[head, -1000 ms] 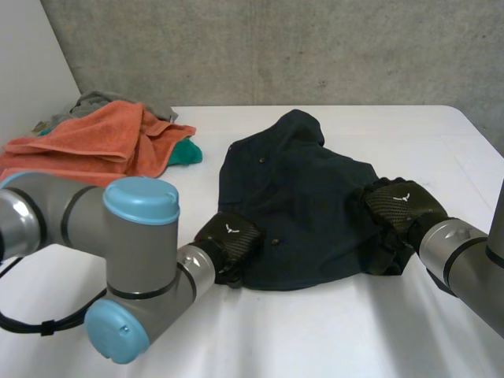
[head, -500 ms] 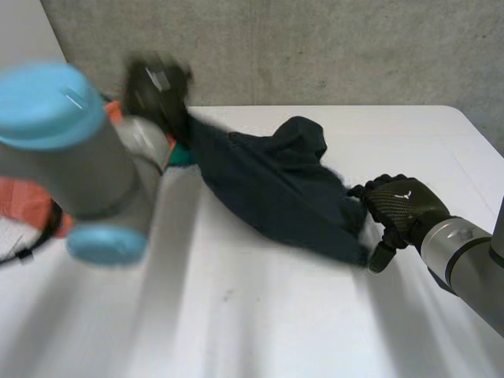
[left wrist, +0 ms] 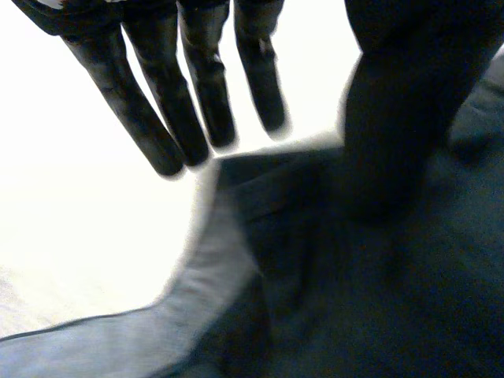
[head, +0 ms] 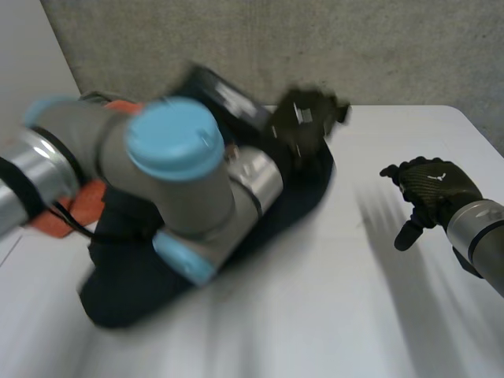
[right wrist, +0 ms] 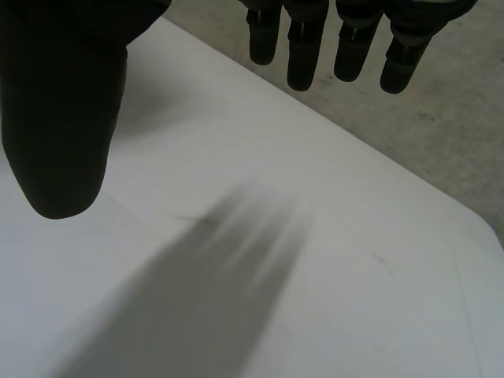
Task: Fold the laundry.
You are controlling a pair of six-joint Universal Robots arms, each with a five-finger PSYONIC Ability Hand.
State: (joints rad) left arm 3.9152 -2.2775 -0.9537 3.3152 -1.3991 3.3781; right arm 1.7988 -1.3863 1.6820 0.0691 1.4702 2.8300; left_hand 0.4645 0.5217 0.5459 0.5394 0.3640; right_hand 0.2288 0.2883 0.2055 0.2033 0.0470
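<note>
One dark garment (head: 126, 291) is the piece being worked. It swings from the left hand above the white desk (head: 339, 315), running from the lower left of the head view up towards the top centre. At the far left, one orange cloth (head: 79, 206) shows, partly hidden behind the left arm (head: 173, 173), which reaches across over the garment.

The left hand (head: 303, 126) is at the garment's upper right end, near the top centre. Seen from its own wrist, its fingers (left wrist: 201, 94) are straight and spread yet the hand holds the garment. The garment's edge lies just below the fingertips, and more dark cloth sits beneath the thumb and palm.

Bare desk separates that end of the garment from the right hand (head: 431, 189), which hangs at the right of the frame, well apart from the cloth. Its fingers (right wrist: 303, 55) are also straight, but empty, with only desk under them.

The garment therefore hangs to the left of the right hand, and the left hand is by far the nearer. I judge the next fold has to start from that upper right end, with the right hand needing to come across first.

Counted: two hands, one dark garment, one orange cloth.
</note>
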